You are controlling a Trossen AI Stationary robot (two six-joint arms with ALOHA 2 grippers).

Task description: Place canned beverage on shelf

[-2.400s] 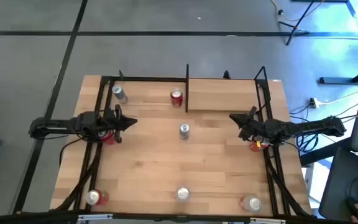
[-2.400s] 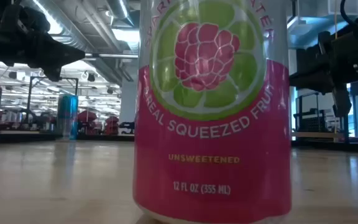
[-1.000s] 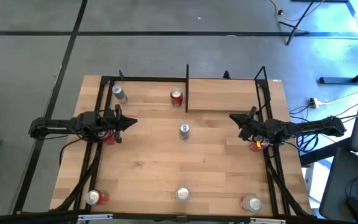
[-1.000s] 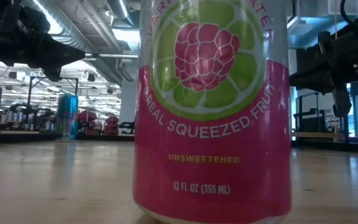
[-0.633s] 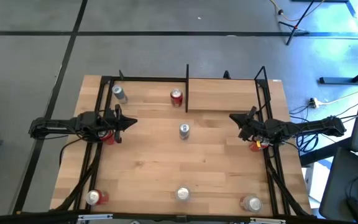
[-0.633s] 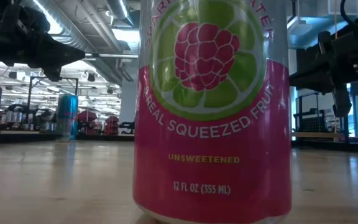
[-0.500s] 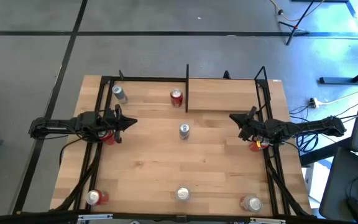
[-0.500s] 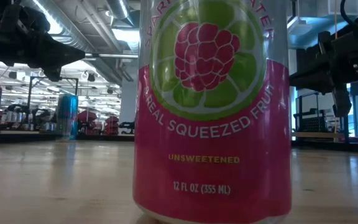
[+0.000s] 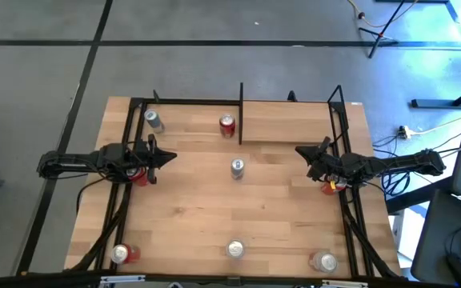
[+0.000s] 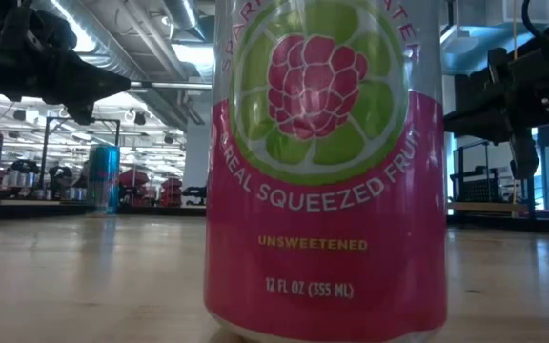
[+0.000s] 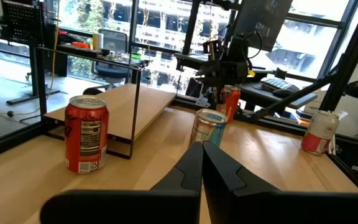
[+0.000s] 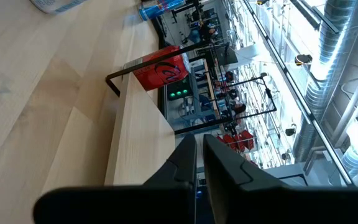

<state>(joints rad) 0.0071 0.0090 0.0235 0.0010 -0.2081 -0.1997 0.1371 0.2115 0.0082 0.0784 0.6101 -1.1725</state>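
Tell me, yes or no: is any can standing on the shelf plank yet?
No: in the high view the shelf plank is bare, and the nearest red can stands on the tabletop left of its black bar.

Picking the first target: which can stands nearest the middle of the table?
The silver-topped upright can alone at the tabletop's centre; the other cans sit along the table's edges or by the arms.
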